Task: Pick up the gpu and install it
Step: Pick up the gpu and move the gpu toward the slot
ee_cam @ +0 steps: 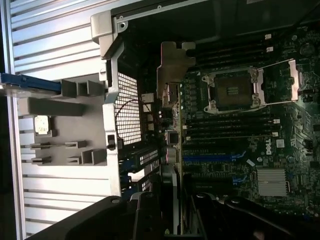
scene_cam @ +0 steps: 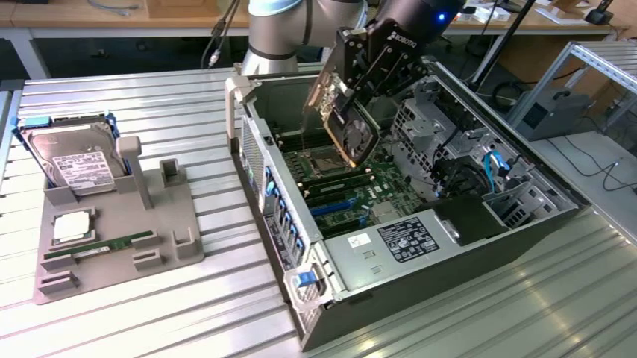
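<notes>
The gpu [scene_cam: 344, 127] is a flat black card with a pale metal end bracket. It hangs tilted above the motherboard [scene_cam: 344, 195] inside the open computer case [scene_cam: 418, 246]. My gripper [scene_cam: 356, 78] reaches down from above and is shut on the card's upper part. In the wrist view the gpu [ee_cam: 175, 65] appears edge-on, bracket end toward the top of the picture, crosswise to the expansion slots [ee_cam: 215, 157]. My gripper [ee_cam: 175, 220] clamps it, with black fingers [ee_cam: 147, 215] on either side. The card's lower edge is off the board.
A grey holder tray [scene_cam: 149, 216] on the exterior view's left carries a silver hard drive [scene_cam: 71, 162], a green memory stick [scene_cam: 100, 246] and a small square chip [scene_cam: 71, 224]. The CPU socket [ee_cam: 232, 90] stands open. Drive cages [scene_cam: 438, 127] and cables crowd the case's far side.
</notes>
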Controlling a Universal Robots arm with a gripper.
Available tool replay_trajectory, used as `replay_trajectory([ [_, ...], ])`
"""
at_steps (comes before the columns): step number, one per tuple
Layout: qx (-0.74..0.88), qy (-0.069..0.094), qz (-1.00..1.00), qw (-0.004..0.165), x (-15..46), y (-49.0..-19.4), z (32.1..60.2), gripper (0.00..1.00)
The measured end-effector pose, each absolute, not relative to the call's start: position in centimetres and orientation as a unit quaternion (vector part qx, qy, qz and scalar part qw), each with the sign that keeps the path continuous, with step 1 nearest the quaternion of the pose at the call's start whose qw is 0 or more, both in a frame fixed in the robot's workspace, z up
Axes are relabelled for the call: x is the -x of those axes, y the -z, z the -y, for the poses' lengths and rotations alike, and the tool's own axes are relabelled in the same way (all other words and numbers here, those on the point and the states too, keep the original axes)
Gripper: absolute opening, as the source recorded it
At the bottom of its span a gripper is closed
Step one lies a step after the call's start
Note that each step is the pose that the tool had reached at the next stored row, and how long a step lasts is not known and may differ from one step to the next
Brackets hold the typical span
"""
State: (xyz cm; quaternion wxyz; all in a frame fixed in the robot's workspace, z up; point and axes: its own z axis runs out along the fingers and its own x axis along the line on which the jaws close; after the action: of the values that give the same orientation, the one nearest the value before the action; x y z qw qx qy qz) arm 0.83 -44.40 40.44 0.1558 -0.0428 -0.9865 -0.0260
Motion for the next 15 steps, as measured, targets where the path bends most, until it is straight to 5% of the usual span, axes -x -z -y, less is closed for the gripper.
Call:
replay_trajectory([
  [15,0.043,0.025,0.984,0.169,-1.4,-37.8,44.5,0.28],
])
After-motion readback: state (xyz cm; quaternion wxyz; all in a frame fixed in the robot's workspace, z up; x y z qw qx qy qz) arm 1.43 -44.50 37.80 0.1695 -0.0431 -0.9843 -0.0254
